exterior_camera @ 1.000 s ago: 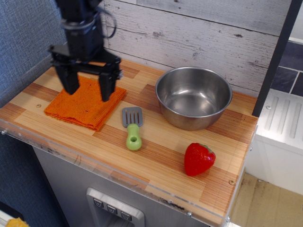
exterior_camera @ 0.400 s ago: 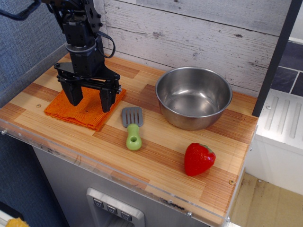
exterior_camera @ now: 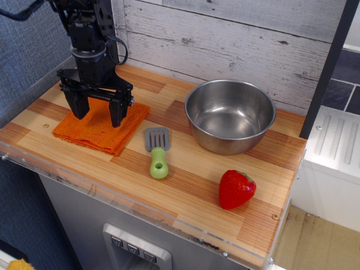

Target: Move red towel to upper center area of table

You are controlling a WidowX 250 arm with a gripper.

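Observation:
The red towel [exterior_camera: 98, 130] lies flat and folded on the left part of the wooden table [exterior_camera: 185, 185], near its front. My gripper [exterior_camera: 97, 114] hangs straight down over the towel's back half, open, one finger [exterior_camera: 79, 105] to the left and one finger [exterior_camera: 116, 112] to the right. The fingertips are close to the cloth or touching it; I cannot tell which. Nothing is held between them. The arm hides part of the towel's back edge.
A green-handled spatula [exterior_camera: 158, 152] lies just right of the towel. A steel bowl [exterior_camera: 229, 115] stands at the back centre-right. A red strawberry toy [exterior_camera: 235, 189] sits front right. A plank wall runs behind; a clear plastic strip edges the front.
The gripper has come down toward the towel and shifted a little left and back over it. The towel, spatula, bowl and strawberry have not moved.

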